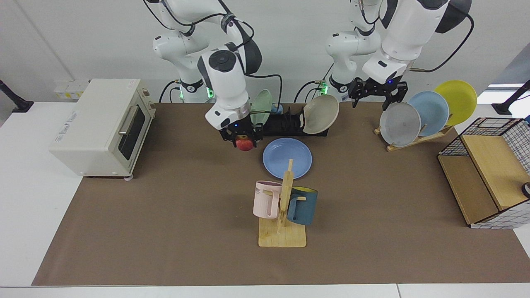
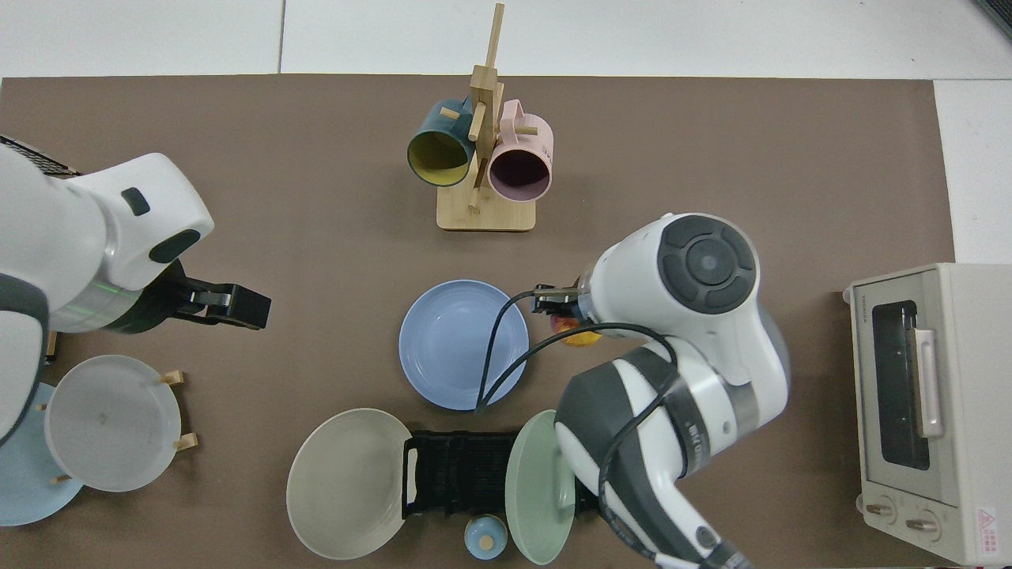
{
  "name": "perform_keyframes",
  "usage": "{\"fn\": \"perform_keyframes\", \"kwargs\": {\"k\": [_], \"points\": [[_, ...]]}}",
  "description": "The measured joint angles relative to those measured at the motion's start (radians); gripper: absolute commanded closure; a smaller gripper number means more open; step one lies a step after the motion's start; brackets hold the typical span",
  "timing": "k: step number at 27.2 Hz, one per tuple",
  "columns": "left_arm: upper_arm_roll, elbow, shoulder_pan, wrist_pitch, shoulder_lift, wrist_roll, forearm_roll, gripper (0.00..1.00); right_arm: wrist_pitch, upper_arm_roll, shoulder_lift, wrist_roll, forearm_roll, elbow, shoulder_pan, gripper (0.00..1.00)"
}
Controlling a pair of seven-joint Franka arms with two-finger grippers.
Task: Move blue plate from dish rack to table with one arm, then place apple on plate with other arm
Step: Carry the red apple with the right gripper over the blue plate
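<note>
Now one apple (image 1: 245, 144) in right tool (image 1: 242, 138), one blue plate (image 1: 287, 157).

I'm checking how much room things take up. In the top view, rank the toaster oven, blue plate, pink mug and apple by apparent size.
1. Toaster oven
2. Blue plate
3. Pink mug
4. Apple, though the right gripper and arm partly hide it.
</note>
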Motion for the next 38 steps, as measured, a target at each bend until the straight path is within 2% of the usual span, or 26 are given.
{"fn": "perform_keyframes", "kwargs": {"k": [9,15,19,29,38], "points": [[0.002,0.081,-0.014,-0.055,0.012,0.023,0.005,0.0,0.106,0.0,0.044,0.135,0.0,-0.024,0.132,1.0],[0.063,0.083,-0.078,-0.055,0.017,0.034,0.027,0.0,0.22,0.0,0.114,0.216,0.0,-0.026,0.195,1.0],[0.081,0.083,-0.082,-0.054,0.017,0.036,0.028,0.0,0.253,-0.001,0.143,0.225,0.0,-0.026,0.202,1.0],[0.09,0.086,-0.079,-0.037,0.024,0.04,0.028,0.0,0.261,-0.003,0.165,0.234,0.0,-0.025,0.224,1.0],[0.09,0.089,-0.079,-0.034,0.026,0.04,0.028,0.0,0.348,-0.004,0.221,0.234,0.0,-0.027,0.23,1.0]]}}
